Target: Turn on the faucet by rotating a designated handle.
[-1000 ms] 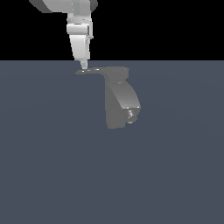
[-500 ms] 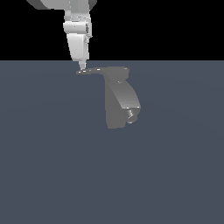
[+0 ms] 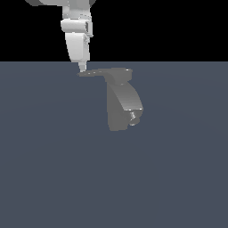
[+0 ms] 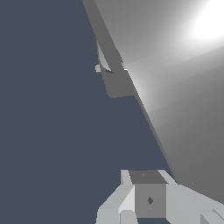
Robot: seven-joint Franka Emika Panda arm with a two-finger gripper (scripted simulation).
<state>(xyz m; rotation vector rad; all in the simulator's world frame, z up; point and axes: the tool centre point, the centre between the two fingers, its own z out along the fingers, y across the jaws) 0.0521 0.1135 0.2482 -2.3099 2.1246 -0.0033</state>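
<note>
Since a second ago my arm has slid a little toward the exterior view's left along the handle (image 3: 94, 72), so my gripper (image 3: 82, 67) now sits closer to the narrow tip of the blade than it did; the faucet's handle has turned slightly.

My fingers (image 3: 81, 66) come straight down and end in one narrow point, and they look pressed together, with no gap showing between them. That point rests on or just above the top of the handle, close to its tip; I cannot tell whether it truly touches.

From there the handle runs flat toward the exterior view's right to the top cap of the faucet. Below the cap stands the blocky grey body, and the thick spout curves down on its right side to a small round nozzle (image 3: 132, 116).

In the wrist view the handle (image 4: 175, 87) fills much of the picture as a broad grey slab with a bright glare, the faucet (image 4: 114, 78) lies far beyond it, and part of my gripper (image 4: 148, 199) shows at the edge.

All of it sits on a plain dark blue-grey floor (image 3: 53, 169).
</note>
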